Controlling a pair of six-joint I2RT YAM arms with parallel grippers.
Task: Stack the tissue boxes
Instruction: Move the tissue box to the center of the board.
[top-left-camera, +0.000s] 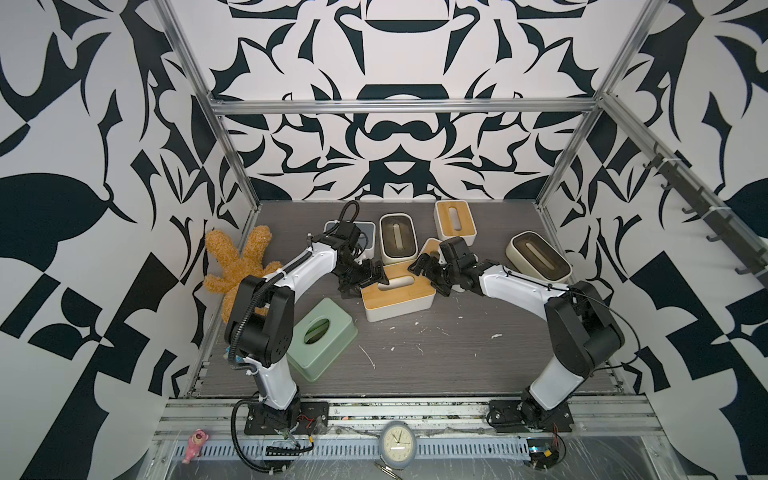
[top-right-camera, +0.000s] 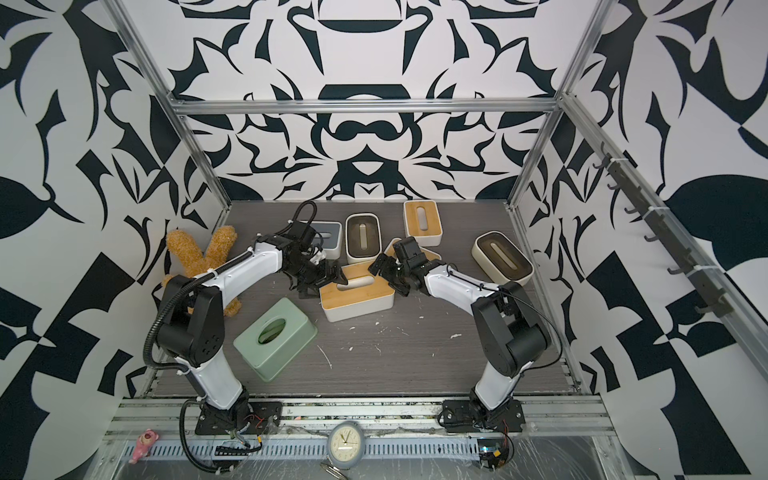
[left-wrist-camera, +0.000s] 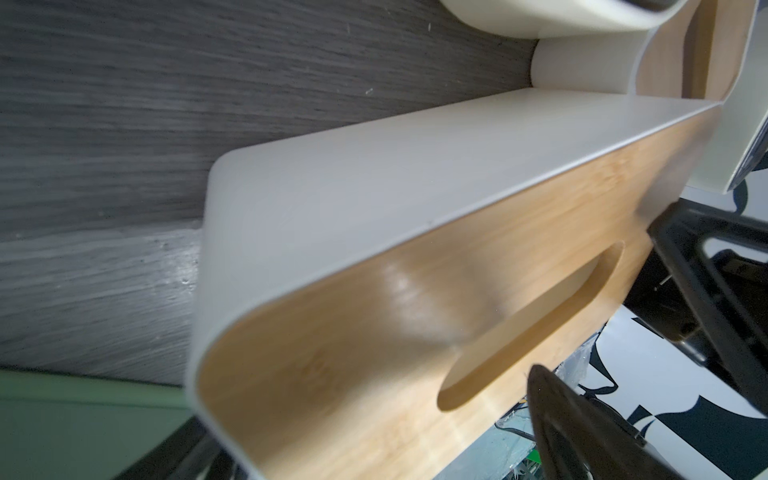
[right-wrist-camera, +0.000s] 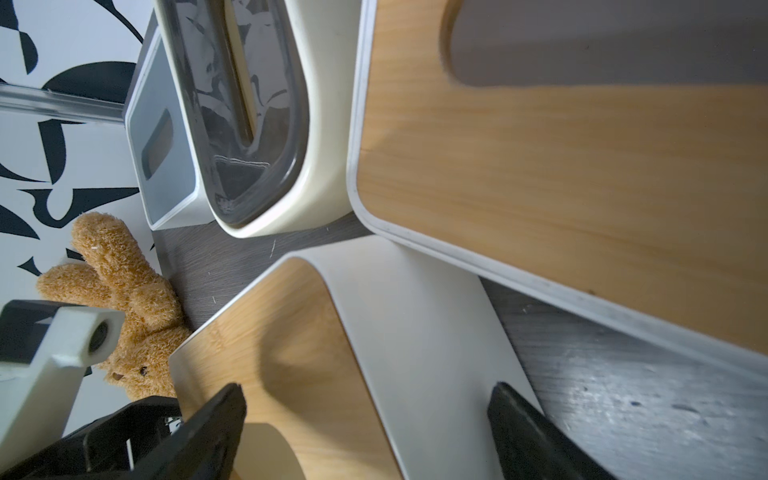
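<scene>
Pink figure on the front rail, lower left; detail too small to read. Bunny against the left wall, partly behind the left arm. Mint box lower left of centre, slot up, flat on the table, apart from the others; near corner cut by that arm. Grey box at the back, partly hidden by the wrist and cable; much of the lid shows in both top views. Left cream box just beside it, upright.

Left gripper: jaws wide, over the left end of the near bamboo box, which sits mid-table, slot up. Left wrist view mostly sharp; fingers dark, out of focus; contact with the lid not readable. Right gripper: jaws wide, at that box's right end, fingers one over the lid, one past the long side wall. Touching or not: cannot tell.

Middle bamboo box behind the right gripper, largely covered; tilted or flat, cannot tell. Far bamboo box at the back, whole lid in view. Right cream box angled, right of centre, lid fully seen.

Table: dark grey woodgrain, white flecks and scratches. Clock on the front rail, bottom centre. Walls black-and-white pattern; aluminium frame; hook rail at right.
</scene>
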